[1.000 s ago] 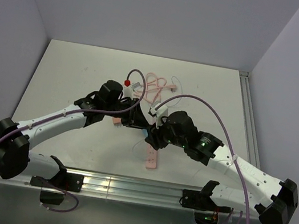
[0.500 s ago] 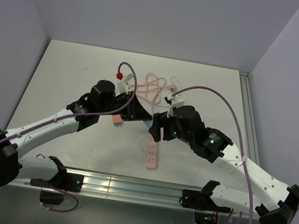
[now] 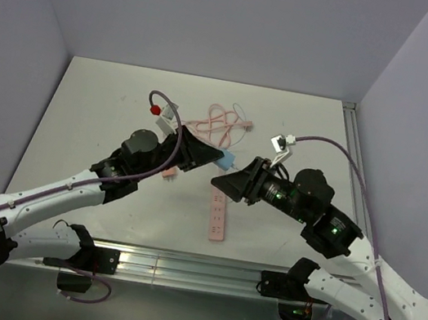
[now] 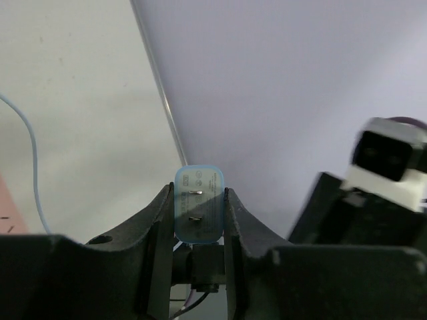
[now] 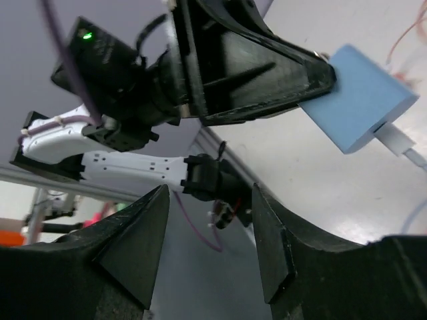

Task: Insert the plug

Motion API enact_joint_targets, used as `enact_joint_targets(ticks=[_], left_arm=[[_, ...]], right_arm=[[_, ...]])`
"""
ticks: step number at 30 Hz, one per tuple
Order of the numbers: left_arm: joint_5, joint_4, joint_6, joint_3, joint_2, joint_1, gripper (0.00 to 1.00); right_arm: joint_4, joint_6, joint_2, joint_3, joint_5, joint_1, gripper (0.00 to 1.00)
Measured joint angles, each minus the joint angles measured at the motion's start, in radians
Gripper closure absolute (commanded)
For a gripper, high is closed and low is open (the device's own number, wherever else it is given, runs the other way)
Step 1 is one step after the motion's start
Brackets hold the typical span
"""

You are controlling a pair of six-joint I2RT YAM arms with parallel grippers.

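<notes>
Plainly, the left gripper [image 4: 197, 193] was clamped on the blue plug [image 4: 198, 220], held in the air above the table [image 3: 100, 99], apart from the pink power strip [image 3: 218, 219]. The right gripper [image 5: 210, 191] faced it, fingers apart and empty. It should probably take the plug by its flat sides, leaving its plug-in face free. No container showed.

The plug [image 5: 363, 100] looks smooth matt blue plastic; the table [image 3: 99, 107] matt white.

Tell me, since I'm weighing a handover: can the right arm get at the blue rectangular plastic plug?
Probably yes: the open right gripper faces the plug with nothing between, though the left gripper covers its sides.
</notes>
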Motion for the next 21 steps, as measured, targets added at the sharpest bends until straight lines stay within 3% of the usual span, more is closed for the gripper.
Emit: enact_joint_targets(ticks=[7, 15, 21], left_arm=[[-0.163, 0.053, -0.088, -0.036, -0.037, -0.098, 1.00], [-0.230, 0.138, -0.174, -0.107, -0.097, -0.133, 1.00], [-0.234, 0.176, -0.197, -0.125, -0.096, -0.151, 1.00]], right_arm=[[0.185, 0.185, -0.048, -0.247, -0.028, 0.000, 0.38], [0.323, 0.273, -0.173, -0.280, 0.063, -0.007, 0.38], [0.360, 0.307, -0.163, -0.285, 0.077, -0.029, 0.39]])
